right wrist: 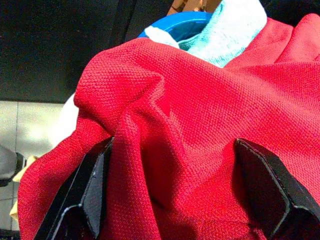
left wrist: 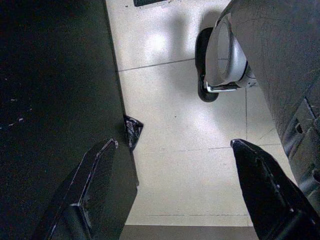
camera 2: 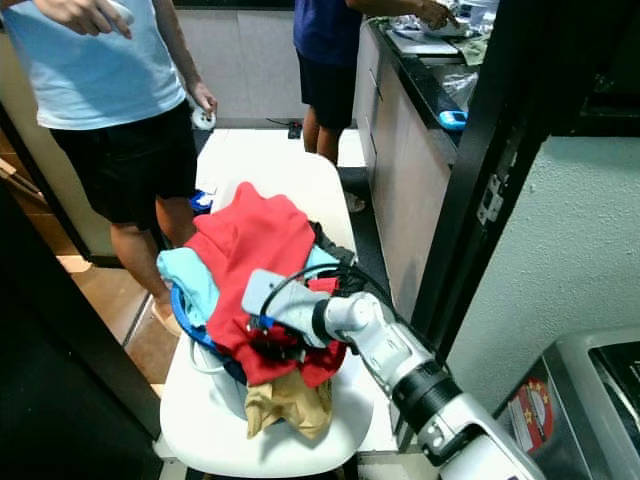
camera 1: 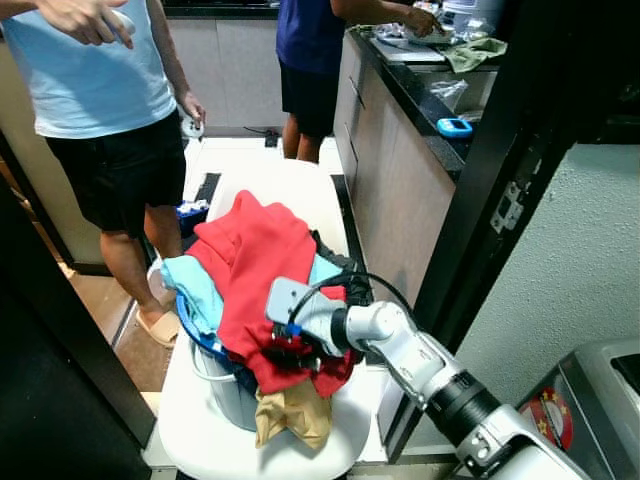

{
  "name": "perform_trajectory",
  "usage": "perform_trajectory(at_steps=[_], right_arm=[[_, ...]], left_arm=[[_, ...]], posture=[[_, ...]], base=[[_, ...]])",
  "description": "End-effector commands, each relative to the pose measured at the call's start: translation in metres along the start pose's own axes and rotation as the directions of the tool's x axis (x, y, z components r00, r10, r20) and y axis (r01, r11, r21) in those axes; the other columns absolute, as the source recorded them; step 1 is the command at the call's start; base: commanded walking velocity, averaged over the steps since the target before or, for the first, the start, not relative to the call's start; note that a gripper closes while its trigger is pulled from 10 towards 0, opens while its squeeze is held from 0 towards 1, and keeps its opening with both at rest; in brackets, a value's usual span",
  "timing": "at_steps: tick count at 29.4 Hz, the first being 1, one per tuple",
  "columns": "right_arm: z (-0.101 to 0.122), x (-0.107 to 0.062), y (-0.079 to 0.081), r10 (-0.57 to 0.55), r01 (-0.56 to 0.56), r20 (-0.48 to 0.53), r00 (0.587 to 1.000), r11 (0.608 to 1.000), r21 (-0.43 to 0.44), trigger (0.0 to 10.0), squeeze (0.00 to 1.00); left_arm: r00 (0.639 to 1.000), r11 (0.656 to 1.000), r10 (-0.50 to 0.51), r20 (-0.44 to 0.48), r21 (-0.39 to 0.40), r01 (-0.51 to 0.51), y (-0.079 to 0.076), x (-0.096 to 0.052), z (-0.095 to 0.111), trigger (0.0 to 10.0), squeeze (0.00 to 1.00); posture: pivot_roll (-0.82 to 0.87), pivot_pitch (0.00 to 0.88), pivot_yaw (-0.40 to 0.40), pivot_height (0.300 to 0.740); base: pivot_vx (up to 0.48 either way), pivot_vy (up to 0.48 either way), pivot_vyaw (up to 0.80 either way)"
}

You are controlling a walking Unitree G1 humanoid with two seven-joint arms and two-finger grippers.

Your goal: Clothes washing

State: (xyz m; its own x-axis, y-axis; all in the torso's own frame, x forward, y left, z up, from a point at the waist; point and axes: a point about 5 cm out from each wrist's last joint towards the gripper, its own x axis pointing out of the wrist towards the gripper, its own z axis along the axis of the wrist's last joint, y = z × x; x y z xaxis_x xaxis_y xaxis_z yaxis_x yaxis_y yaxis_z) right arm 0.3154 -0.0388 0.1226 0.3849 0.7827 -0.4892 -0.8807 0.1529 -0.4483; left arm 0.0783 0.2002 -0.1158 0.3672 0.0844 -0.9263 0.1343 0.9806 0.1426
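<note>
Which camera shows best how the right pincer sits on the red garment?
The right wrist view: the red garment bulges between the open fingers of the right pincer, its weave sharp. The eye views show the same garment draped over the laundry basket, with the wrist covering the fingers. The left wrist view shows floor tiles instead.

Blue plastic laundry basket (camera 1: 203, 340) mostly buried under red knit garment (camera 1: 255, 265), only a rim arc showing. Both standing people cut off at top edge: light-blue-shirt person (camera 1: 100, 80), dark-blue-shirt person (camera 1: 310, 50). Right gripper (camera 1: 283, 352) fingertips sunk in red cloth, tips visible.
</note>
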Motion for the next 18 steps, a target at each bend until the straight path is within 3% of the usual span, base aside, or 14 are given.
perform_trajectory(at_steps=[1, 2, 3, 5, 6, 7, 8, 18], right_arm=[[-0.0097, 0.0016, 0.0069, 0.026, -0.028, -0.059, 0.998, 0.999, -0.019, 10.0, 1.00], [-0.0097, 0.0016, 0.0069, 0.026, -0.028, -0.059, 0.998, 0.999, -0.019, 10.0, 1.00], [-0.0104, 0.0017, 0.0096, 0.048, -0.050, -0.066, 0.997, 0.998, -0.027, 10.0, 0.04], [-0.0104, 0.0017, 0.0096, 0.048, -0.050, -0.066, 0.997, 0.998, -0.027, 10.0, 0.04], [-0.0103, 0.0020, 0.0117, 0.062, -0.064, -0.065, 0.996, 0.998, -0.028, 2.7, 0.00], [-0.0103, 0.0020, 0.0117, 0.062, -0.064, -0.065, 0.996, 0.998, -0.028, 2.7, 0.00], [-0.0101, 0.0021, 0.0130, 0.069, -0.070, -0.061, 0.996, 0.997, -0.026, 0.0, 0.00], [-0.0012, 0.0022, 0.0082, 0.056, -0.057, 0.029, 0.998, 0.997, 0.057, 0.0, 0.00]], left_arm=[[0.996, 0.997, -0.071, 0.052, -0.002, 0.072, -0.0179, 0.0020, 0.0139, 10.0, 0.00], [0.996, 0.997, -0.071, 0.052, -0.002, 0.072, -0.0179, 0.0020, 0.0139, 10.0, 0.00], [0.996, 0.997, -0.072, 0.052, -0.002, 0.072, -0.0177, 0.0020, 0.0137, 10.0, 0.00], [0.996, 0.997, -0.072, 0.052, -0.002, 0.072, -0.0177, 0.0020, 0.0137, 10.0, 0.00], [0.996, 0.997, -0.071, 0.053, -0.002, 0.071, -0.0173, 0.0019, 0.0136, 10.0, 0.00], [0.996, 0.997, -0.071, 0.053, -0.002, 0.071, -0.0173, 0.0019, 0.0136, 10.0, 0.00], [0.996, 0.997, -0.071, 0.053, -0.002, 0.071, -0.0171, 0.0019, 0.0135, 10.0, 0.00], [0.996, 0.998, -0.069, 0.057, -0.003, 0.070, -0.0159, 0.0021, 0.0150, 10.0, 0.00]], posture=[[0.17, 0.000, -0.064, 0.740], [0.17, 0.000, -0.064, 0.740], [0.17, 0.000, -0.064, 0.740], [0.17, 0.000, -0.064, 0.740], [0.17, 0.000, -0.064, 0.740], [0.17, 0.000, -0.064, 0.740], [0.17, 0.000, -0.064, 0.740], [0.17, 0.000, -0.065, 0.740]], base=[[0.000, 0.000, 0.00], [0.000, 0.000, 0.00], [0.000, 0.000, 0.00], [0.000, 0.000, 0.00], [0.000, 0.000, 0.00], [0.000, 0.000, 0.00], [0.000, 0.000, 0.00], [0.000, 0.000, 0.00]])
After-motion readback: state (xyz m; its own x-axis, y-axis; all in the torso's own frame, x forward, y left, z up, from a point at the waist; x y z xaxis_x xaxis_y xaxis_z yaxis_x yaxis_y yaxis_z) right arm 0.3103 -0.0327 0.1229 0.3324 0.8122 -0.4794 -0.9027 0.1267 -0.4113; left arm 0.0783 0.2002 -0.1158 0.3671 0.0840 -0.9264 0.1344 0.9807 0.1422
